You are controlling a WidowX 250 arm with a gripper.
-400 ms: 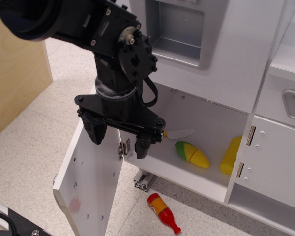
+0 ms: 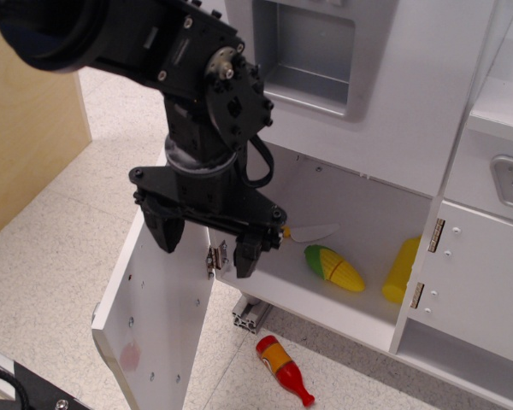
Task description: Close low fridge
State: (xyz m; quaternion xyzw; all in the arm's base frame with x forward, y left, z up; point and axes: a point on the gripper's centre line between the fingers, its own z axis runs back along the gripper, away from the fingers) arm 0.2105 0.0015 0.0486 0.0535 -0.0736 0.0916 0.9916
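The low fridge [image 2: 342, 303] is the white lower compartment of the toy kitchen. Its large flat white door [image 2: 154, 316] stands swung wide open to the left, inner face with small screws toward me; the handle is hidden. My black gripper [image 2: 207, 242] hangs over the door's top edge near the hinge, jaws open with nothing between them. The left finger [image 2: 164, 229] is in front of the door's inner face, the right finger [image 2: 248, 253] by the hinge. Inside the compartment lie a toy corn cob [image 2: 334, 267], a yellow item [image 2: 401, 270] and a white piece [image 2: 312, 231].
A red and yellow toy bottle [image 2: 283, 368] lies on the floor in front of the fridge. The upper door with grey dispenser [image 2: 308, 51] is above. A handleless cabinet door [image 2: 479, 282] with metal hinges is at right. A wooden panel [image 2: 26, 111] stands left.
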